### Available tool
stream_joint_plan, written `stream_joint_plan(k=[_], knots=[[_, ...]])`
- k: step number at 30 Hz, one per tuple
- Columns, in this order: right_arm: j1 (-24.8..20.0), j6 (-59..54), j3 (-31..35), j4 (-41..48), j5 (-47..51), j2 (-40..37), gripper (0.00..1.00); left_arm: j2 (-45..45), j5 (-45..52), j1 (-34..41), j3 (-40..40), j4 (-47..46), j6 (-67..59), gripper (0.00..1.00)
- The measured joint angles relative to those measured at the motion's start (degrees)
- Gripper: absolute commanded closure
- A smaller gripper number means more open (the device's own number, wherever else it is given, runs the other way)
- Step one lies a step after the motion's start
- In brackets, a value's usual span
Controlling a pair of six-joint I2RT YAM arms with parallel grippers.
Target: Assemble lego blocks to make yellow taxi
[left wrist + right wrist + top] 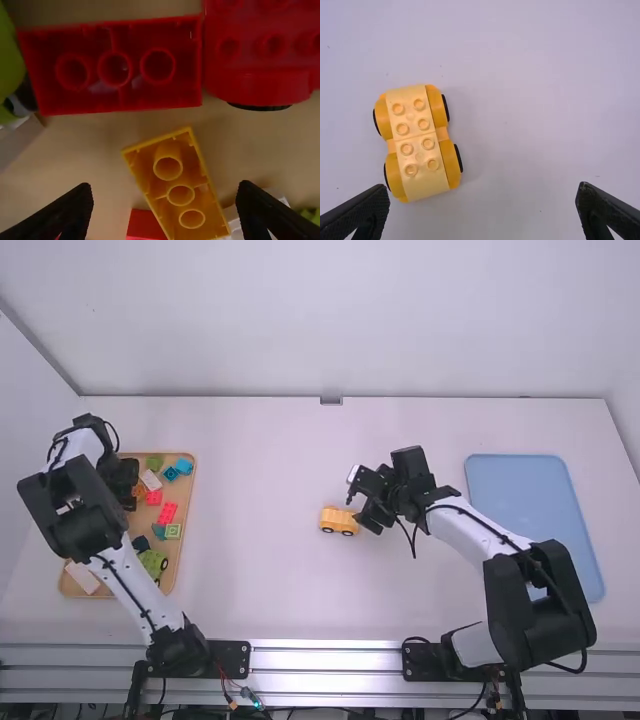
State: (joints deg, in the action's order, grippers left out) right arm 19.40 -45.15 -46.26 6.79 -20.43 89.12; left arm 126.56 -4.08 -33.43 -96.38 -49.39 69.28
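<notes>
One yellow car base (338, 521), with four wheels and eight studs, stands mid-table near the right gripper (360, 508), its two fingers spread, holding nothing. Over the wooden tray (188, 500), the left gripper's (129, 484) two fingers stand apart around one overturned yellow block (181, 192) with three tubes.

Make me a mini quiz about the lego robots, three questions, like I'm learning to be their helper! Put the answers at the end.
1. True or false: the yellow car is standing on its wheels.
2. Fill in: the orange-yellow brick lies with its hollow side facing ____.
3. Which is over the wooden tray?
a) the right hand
b) the left hand
c) the blue tray

Key: 1. true; 2. up; 3. b
</notes>
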Motion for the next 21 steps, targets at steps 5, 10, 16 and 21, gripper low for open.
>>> stream_joint_plan(k=[5,10,16,21], knots=[[0.0,0.1,0.0,0.0,0.0,0.0,0.02,0.0,0.0,0.1,0.0,0.3,1.0,0.24],[0.0,0.1,0.0,0.1,-0.2,0.0,0.02,0.0,1.5,0.5,2.4,2.6,2.4,0.30],[0.0,0.0,0.0,1.1,-0.2,0.0,0.02,0.0,2.6,1.4,3.4,4.0,3.5,0.37],[0.0,0.0,0.0,1.1,-0.2,0.0,0.01,0.0,2.6,1.4,3.5,3.5,5.1,0.43]])
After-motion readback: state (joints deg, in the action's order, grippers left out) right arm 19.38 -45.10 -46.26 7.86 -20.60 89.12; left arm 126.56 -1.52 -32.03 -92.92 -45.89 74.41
